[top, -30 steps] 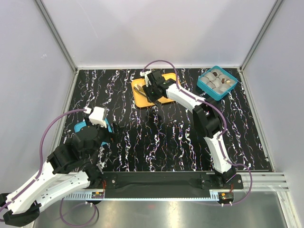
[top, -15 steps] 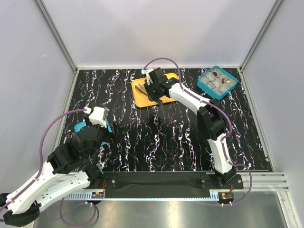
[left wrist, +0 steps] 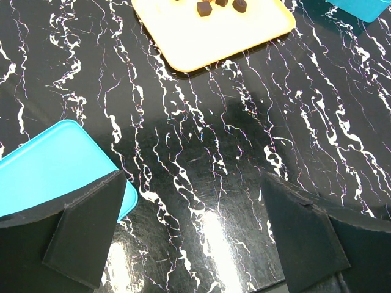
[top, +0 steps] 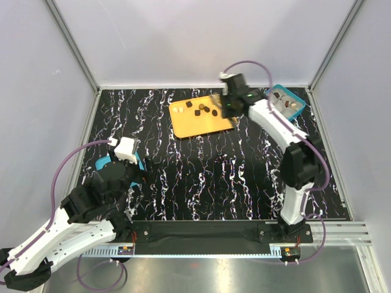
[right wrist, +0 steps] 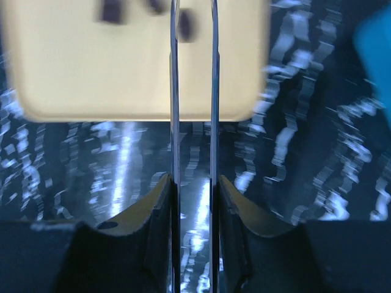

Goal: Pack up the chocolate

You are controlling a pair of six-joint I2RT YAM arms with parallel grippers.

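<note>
The right gripper (top: 230,107), clamped on metal tweezers (right wrist: 173,122), has swung off the orange tray (top: 195,125) toward the teal box (top: 269,119). About 6 chocolates (top: 198,110) remain on the tray, and blur hides any carried piece. The left gripper (left wrist: 194,235) hangs open.

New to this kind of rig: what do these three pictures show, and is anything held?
Two robot arms are bolted at the near edge of a black white-veined tabletop. One picture looks down from above and behind them; the other two come from a camera on each wrist. On the surface: a flat orange rectangular tray with small dark brown and cream chocolates, a teal square box with grey cups, and a flat light-blue panel. The right end effector is shut on thin metal tweezers by the tray's right edge; blur hides whether they grip a chocolate. The left end effector is open and empty.
</note>
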